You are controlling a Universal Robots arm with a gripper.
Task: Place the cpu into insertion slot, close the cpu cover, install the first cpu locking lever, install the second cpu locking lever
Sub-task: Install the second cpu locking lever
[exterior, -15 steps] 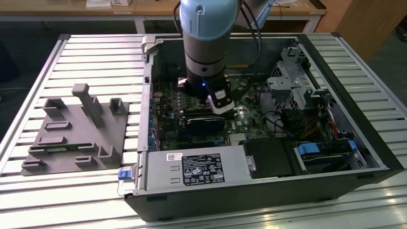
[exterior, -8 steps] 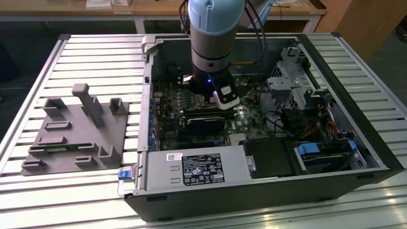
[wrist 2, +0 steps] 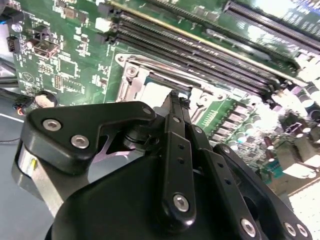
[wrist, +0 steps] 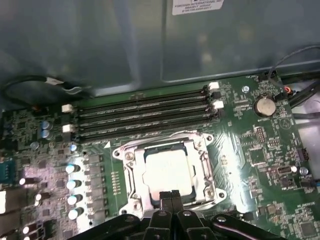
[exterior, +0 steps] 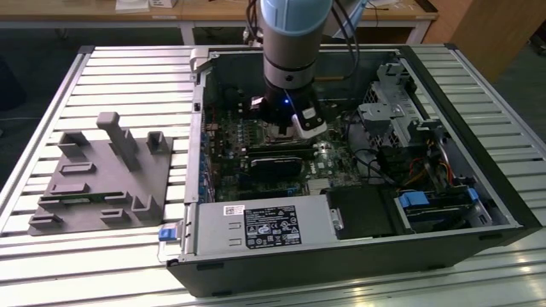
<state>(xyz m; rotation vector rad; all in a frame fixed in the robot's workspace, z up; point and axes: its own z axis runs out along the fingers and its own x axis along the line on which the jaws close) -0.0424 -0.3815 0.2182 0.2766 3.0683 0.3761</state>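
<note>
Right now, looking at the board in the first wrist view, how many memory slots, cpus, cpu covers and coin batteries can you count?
Long black memory slots: 4
cpu: 1
cpu cover: 1
Round coin battery: 1
Total: 7

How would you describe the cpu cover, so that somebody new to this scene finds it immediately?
Start at the green motherboard inside the open computer case, then find the four long black memory slots. Right beside them sits the cpu cover: a silvery metal frame, closed around the dull grey cpu. Unlike the narrow slots, it is square with a window.
</note>
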